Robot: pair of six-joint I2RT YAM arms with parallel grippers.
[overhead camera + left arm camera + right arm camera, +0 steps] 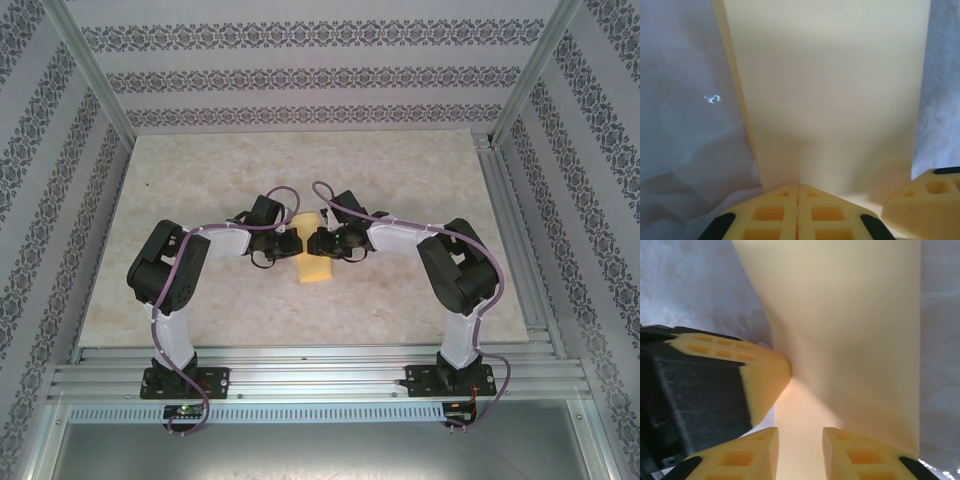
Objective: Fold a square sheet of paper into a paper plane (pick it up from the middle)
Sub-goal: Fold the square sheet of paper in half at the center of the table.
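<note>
Marbled table [200,300] with patterned walls [300,80] on three sides. Mid-table lies a yellow paper [316,268], with both grippers meeting over it. The left gripper [797,200] has its fingers pressed together, pinching the paper's edge. The right gripper [800,436], just beside it, is spread, fingers straddling the paper.

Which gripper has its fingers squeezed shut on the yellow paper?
The left gripper: its fingers meet with no gap, pinching the square sheet of paper. The right gripper shows a gap between its fingers.
</note>
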